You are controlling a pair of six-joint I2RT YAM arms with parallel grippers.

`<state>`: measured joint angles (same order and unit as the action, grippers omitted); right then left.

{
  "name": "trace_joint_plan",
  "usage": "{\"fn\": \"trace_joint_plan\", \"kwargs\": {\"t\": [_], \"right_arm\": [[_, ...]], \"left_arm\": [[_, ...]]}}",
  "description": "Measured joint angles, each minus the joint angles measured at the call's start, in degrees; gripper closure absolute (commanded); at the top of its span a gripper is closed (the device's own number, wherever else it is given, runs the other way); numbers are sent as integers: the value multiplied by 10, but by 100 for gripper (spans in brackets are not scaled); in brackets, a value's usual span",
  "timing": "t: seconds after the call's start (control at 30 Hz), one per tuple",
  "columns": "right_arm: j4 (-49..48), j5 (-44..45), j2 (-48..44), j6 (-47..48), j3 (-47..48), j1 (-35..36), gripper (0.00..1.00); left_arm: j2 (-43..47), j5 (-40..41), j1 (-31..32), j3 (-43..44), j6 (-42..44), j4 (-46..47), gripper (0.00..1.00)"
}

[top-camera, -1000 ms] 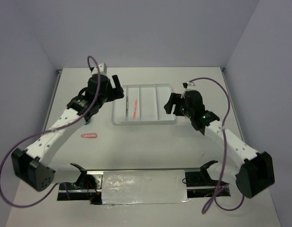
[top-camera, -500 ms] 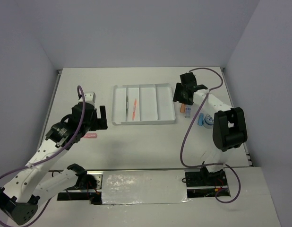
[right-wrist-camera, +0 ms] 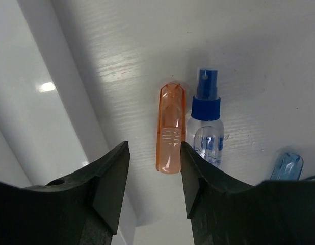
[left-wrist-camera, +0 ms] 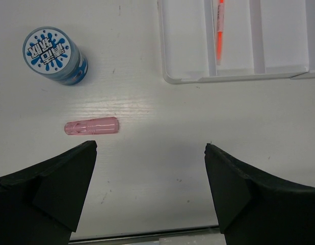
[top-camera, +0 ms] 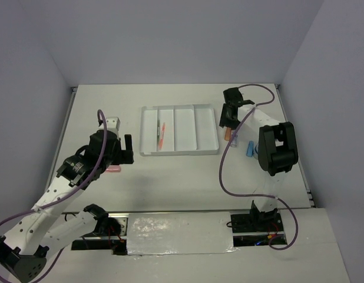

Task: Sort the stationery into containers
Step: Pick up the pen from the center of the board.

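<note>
The white tray (top-camera: pixel 185 127) holds an orange pen (top-camera: pixel 162 134) with a thin green pen (top-camera: pixel 158 132) beside it. My left gripper (top-camera: pixel 120 150) hangs wide open above bare table. In the left wrist view, a pink capsule (left-wrist-camera: pixel 91 126) lies just beyond its left finger, with a blue-white roll (left-wrist-camera: pixel 54 55) farther off. My right gripper (right-wrist-camera: pixel 153 150) is partly open and holds nothing. It hovers over the near end of an orange capsule (right-wrist-camera: pixel 169 130), which lies next to a clear blue-capped bottle (right-wrist-camera: pixel 206 127). A blue capsule (right-wrist-camera: pixel 287 166) lies to the right.
The tray's right wall (right-wrist-camera: pixel 45 102) runs close by the right gripper's left finger. In the left wrist view the tray corner (left-wrist-camera: pixel 188 41) and the orange pen (left-wrist-camera: pixel 219 30) lie ahead to the right. The right arm's cable loops over the table's right side.
My left arm has drawn back from the tray to the near left by the pink capsule. My right arm has swung to the items right of the tray, its jaws narrowing.
</note>
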<state>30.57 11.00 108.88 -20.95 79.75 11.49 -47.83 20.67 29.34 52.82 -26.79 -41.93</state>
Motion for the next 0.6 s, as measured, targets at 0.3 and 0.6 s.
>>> {"fn": "trace_joint_plan", "kwargs": {"t": [0.3, 0.6], "right_arm": [[10, 10, 31, 7, 5, -6, 48], [12, 13, 50, 10, 5, -12, 52]], "left_arm": [[12, -4, 0, 0, 1, 1, 1], [15, -7, 0, 0, 1, 2, 1]]}}
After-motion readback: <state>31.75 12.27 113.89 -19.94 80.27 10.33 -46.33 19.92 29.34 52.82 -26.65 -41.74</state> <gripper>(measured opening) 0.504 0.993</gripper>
